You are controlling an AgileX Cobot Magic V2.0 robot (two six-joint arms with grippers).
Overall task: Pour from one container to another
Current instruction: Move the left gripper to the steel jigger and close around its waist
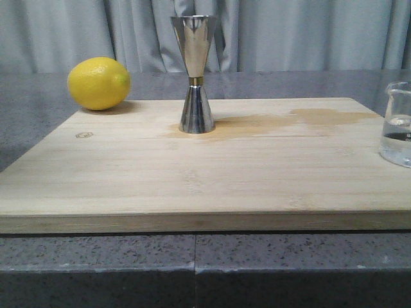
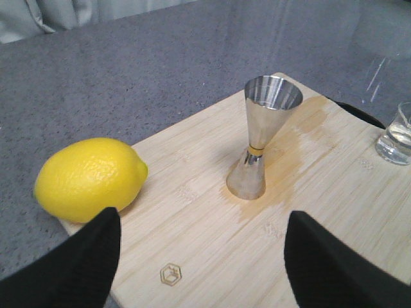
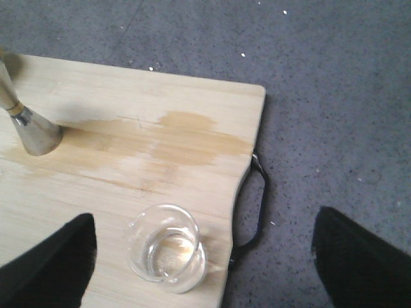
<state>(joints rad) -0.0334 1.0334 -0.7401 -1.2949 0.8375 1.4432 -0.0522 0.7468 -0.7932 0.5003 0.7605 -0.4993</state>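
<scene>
Where the front view is taken, the polished steel jigger (image 1: 195,76) is seen upright mid-board (image 1: 205,186), its waist gold-banded, and the clear beaker (image 1: 397,125) at the right edge. Both wrist views show jaws spread, nothing held.

A shiny jigger and a small glass beaker are sitting apart on the board.

The steel jigger (image 1: 196,74) is standing upright near the back middle, 2 cones joined by a gold band, open top looking empty. The clear beaker (image 1: 398,125) is standing upright at the right edge, holding a little clear liquid.
</scene>
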